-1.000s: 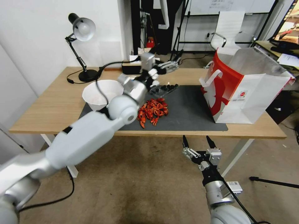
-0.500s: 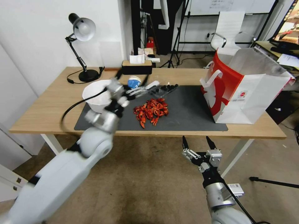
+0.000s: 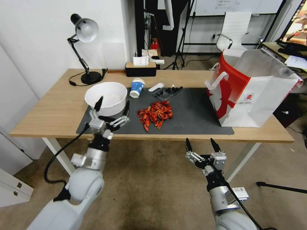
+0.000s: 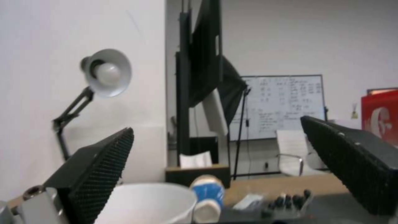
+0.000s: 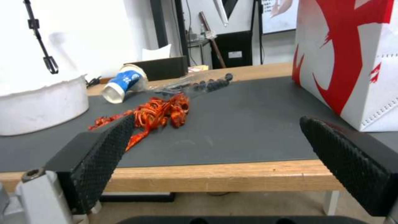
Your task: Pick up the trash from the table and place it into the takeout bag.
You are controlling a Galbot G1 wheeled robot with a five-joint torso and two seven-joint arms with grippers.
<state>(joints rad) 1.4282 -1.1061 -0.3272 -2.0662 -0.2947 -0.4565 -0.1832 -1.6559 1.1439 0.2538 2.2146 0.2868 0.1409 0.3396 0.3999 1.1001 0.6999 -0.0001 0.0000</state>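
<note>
Both spread: left gripper (image 3: pixel 112 108) over the table's (image 3: pixel 57 108) near edge, right gripper (image 3: pixel 201 146) in front of it.

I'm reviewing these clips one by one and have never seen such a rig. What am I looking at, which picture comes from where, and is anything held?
This is a two-armed wheeled robot facing a long light-wood table. One picture looks down from its head; the other two look out from each wrist between black fingers. The left hand hovers open at the table's near edge, the right hand open in front of it; neither holds anything. On the dark grey mat lie a round white bowl, a tipped blue-and-white paper cup, red scraps and a clear wrapper, beside a white-and-red paper bag.
</note>
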